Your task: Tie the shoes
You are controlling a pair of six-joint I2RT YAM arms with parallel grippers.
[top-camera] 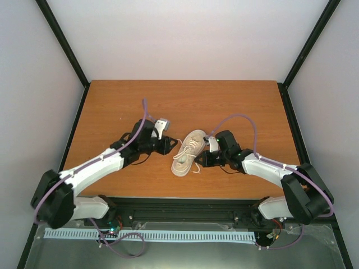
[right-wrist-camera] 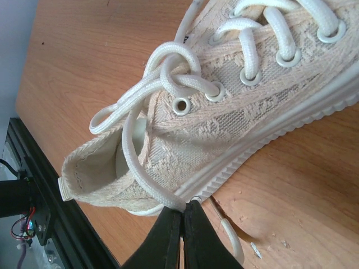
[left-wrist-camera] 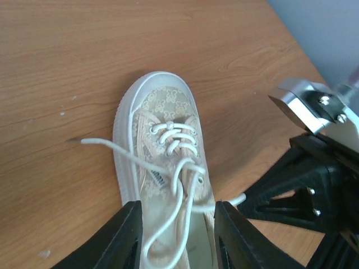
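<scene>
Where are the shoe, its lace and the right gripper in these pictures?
shoe (left-wrist-camera: 161,89): left wrist view, on the toe cap.
lace (right-wrist-camera: 178,78): right wrist view, on the crossing by the top eyelets.
right gripper (right-wrist-camera: 184,212): right wrist view, between its shut fingertips, which pinch the lace.

A robotics lab test cell; a wooden table (top-camera: 185,101) sits boxed in by plain white wall panels (top-camera: 190,39) and black frame posts (top-camera: 64,42); two white robot arms (top-camera: 95,165) are bolted to a black rail (top-camera: 185,216) at its near edge; purple cables (top-camera: 241,116) loop loose; a slotted cable duct (top-camera: 151,235) and bare wiring (top-camera: 112,227) lie below.
</scene>
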